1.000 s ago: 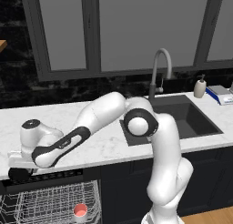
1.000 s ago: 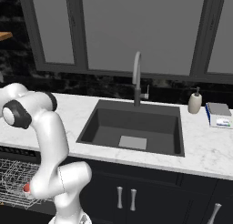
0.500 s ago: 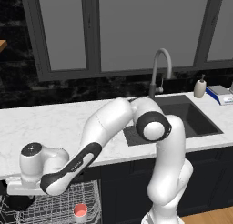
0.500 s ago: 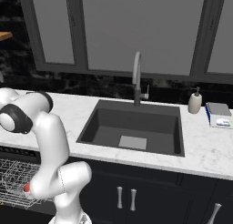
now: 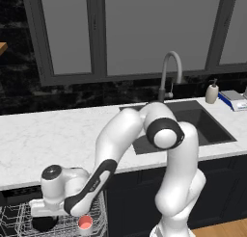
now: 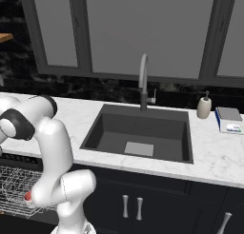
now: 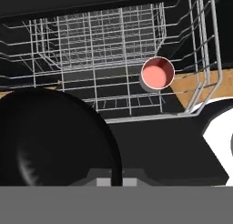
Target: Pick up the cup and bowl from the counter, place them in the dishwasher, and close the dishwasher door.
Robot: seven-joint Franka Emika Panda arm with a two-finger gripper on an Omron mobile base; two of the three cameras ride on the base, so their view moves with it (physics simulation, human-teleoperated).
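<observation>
I have the gripper [image 5: 46, 220] closed on the bowl [image 7: 54, 141], lowered over the dishwasher [image 5: 29, 221] rack. The cup [image 7: 157, 73] already sits in that rack. Next: release the bowl beside the cup, then retract.

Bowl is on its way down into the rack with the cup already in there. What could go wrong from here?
1. The bowl hangs at the gripper just above the rack; released off level, it may tip or catch on the wires.
2. The cup stands upright in the rack beside the drop path, so the arm could knock it over.
3. The rack sticks out, so closing the dishwasher might jam.
</observation>
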